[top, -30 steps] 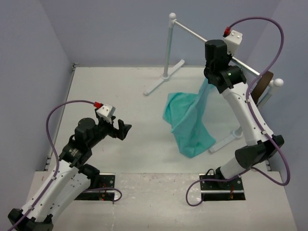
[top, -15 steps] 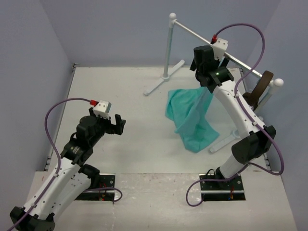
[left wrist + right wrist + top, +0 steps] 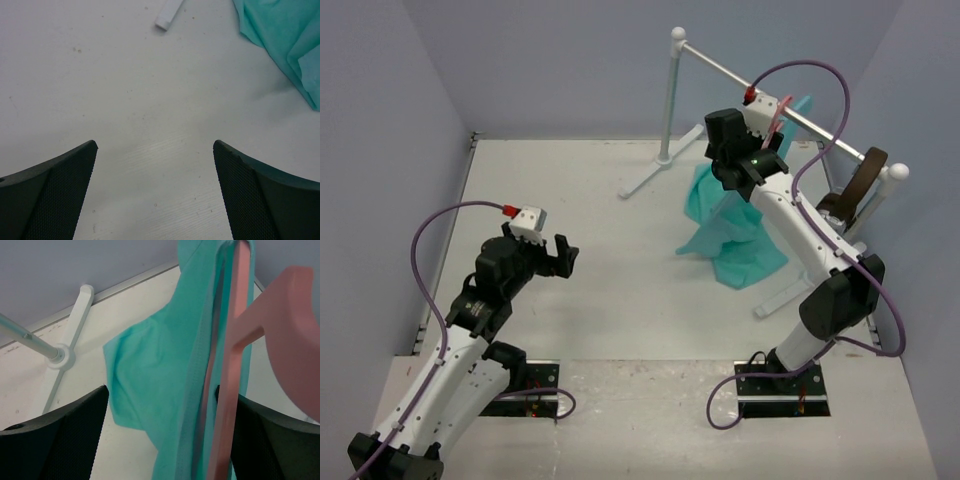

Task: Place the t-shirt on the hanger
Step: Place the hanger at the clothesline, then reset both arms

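Observation:
The teal t-shirt (image 3: 732, 228) hangs draped on the pink hanger (image 3: 780, 112) at the silver rail, its lower end reaching the table. In the right wrist view the t-shirt (image 3: 150, 370) and the hanger's arm (image 3: 234, 355) run down between the fingers, and the hook (image 3: 295, 340) curves off to the right. My right gripper (image 3: 770, 130) (image 3: 161, 390) is open around them; the hanger arm lies close against the right finger (image 3: 270, 440). My left gripper (image 3: 558, 255) (image 3: 155, 145) is open over bare table with nothing in it, and the t-shirt's edge (image 3: 282, 35) is far off at its upper right.
The silver rail (image 3: 720, 68) with white ball ends stands on a white post (image 3: 670, 100) and white feet (image 3: 658, 168). A brown strap-like object (image 3: 855, 188) hangs at the rail's right end. Grey walls close in the table (image 3: 570, 200) at the back and both sides.
My right gripper has opened and moved left and down along the rail. The t-shirt has shifted slightly right and now hangs from the hanger. The left arm has barely moved.

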### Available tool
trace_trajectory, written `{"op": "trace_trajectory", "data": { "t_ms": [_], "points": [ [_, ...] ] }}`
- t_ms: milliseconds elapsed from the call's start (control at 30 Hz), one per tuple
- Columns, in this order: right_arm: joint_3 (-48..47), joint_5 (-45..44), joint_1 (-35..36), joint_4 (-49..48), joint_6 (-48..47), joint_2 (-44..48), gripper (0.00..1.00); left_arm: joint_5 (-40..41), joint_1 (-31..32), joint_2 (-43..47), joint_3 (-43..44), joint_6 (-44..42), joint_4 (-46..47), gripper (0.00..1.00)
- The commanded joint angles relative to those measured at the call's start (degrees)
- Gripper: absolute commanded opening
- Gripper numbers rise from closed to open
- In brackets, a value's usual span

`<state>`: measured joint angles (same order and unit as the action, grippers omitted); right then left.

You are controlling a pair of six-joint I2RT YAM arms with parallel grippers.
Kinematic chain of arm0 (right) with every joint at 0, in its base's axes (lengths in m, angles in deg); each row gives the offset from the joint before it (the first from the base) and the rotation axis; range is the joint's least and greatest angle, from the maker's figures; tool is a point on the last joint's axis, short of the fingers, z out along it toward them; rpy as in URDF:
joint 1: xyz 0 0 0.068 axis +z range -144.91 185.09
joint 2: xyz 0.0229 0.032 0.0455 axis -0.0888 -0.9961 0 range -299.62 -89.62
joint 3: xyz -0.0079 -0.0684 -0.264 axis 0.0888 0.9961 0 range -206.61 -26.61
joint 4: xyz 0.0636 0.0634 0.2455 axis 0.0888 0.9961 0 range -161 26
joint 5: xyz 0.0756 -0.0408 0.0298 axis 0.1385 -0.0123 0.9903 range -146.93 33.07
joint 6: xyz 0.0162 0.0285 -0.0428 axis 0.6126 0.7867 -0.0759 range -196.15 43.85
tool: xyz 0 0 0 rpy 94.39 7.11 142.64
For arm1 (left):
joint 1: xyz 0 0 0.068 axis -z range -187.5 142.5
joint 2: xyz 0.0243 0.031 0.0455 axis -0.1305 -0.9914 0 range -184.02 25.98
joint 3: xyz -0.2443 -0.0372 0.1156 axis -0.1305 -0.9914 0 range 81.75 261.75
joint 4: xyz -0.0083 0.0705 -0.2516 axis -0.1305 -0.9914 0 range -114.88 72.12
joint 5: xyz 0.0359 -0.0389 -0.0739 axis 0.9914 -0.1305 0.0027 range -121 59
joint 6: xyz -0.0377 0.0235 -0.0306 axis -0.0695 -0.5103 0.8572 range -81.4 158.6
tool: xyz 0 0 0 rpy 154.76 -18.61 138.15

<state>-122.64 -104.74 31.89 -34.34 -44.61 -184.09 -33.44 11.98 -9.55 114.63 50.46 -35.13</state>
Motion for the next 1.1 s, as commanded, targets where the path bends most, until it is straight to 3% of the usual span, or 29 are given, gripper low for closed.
{"op": "trace_trajectory", "data": {
  "t_ms": [0,300,467,733,900,1067],
  "points": [
    [-4.40,-2.07,1.30,0.38,1.28,4.00,0.94,-0.61,-0.50,-0.08,0.77,0.44,2.31,1.00],
    [1.36,3.68,1.33,-2.66,-0.16,18.38,0.99,9.55,-1.93,3.62,2.00,6.05,2.17,1.00],
    [6.36,12.00,1.33,3.54,-6.43,26.68,0.99,17.09,-2.00,7.30,3.98,6.66,-0.10,1.00],
    [25.41,24.49,1.41,8.71,-6.99,55.37,0.99,31.12,-2.00,10.88,7.54,5.67,-5.57,1.00],
    [31.43,31.12,1.41,9.27,-8.97,69.15,0.99,32.25,-2.00,12.22,5.28,7.13,-5.95,1.00],
    [31.03,25.47,1.41,16.62,-9.60,72.99,0.99,31.77,-2.00,16.24,2.68,6.77,-6.37,1.00]
  ]
}}
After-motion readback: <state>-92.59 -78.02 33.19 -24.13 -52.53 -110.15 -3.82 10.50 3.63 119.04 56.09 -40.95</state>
